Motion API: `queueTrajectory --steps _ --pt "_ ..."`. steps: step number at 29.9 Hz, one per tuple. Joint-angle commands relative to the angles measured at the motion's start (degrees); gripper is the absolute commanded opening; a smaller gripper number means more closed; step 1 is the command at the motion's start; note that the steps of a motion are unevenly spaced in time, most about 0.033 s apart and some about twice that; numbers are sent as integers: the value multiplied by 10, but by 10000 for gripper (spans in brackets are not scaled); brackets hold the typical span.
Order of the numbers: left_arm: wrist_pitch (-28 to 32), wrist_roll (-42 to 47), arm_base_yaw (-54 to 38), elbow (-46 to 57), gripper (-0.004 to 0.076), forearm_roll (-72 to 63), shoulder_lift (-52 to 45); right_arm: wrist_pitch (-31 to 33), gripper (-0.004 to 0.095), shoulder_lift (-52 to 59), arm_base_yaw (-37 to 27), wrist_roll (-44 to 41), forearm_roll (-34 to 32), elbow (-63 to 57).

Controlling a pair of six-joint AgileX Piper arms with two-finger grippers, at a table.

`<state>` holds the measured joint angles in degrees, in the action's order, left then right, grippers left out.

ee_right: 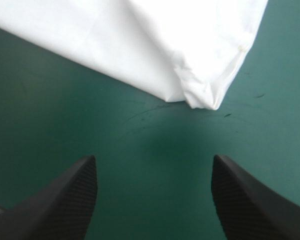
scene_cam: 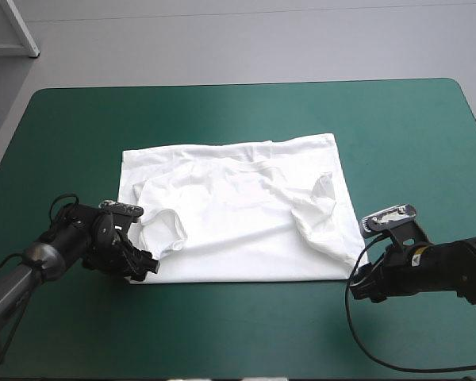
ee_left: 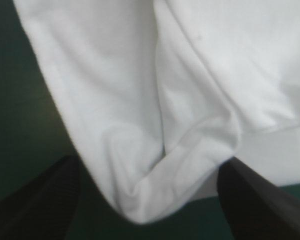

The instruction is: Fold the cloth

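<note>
- Now the left gripper point(ee_left: 151, 165) stands spread wide, with the near left corner of the T-shirt point(scene_cam: 238, 210) lying between its black fingers. A shallow pinch could take only the top layer and pull the fold apart.
- The right gripper point(ee_right: 153, 157), also spread and empty, sits short of the near right corner. Closing here would catch only air.
- The T-shirt lies flat mid-table, sleeves turned in. An uneven lift would likely skew it.

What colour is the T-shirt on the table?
The T-shirt is white; the high view shows it best.
</note>
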<state>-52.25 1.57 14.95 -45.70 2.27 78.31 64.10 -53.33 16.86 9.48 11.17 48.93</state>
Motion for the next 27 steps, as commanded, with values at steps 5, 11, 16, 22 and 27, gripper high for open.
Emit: queueTrajectory --steps 5,11,16,22,27 --pt "18 -12 2 -11 384 -44 42 -78 611 -29 1 -12 -24 13" --pt "22 -28 2 -11 66 -49 42 -103 607 -99 1 -12 -25 13" --pt "22 -42 2 -11 21 -49 42 -124 604 -172 1 1 -22 13" --pt "26 -41 2 -11 21 -51 42 -144 603 -261 1 2 -12 13" --pt "32 -41 2 -11 20 -53 41 -143 511 -298 1 30 41 13"
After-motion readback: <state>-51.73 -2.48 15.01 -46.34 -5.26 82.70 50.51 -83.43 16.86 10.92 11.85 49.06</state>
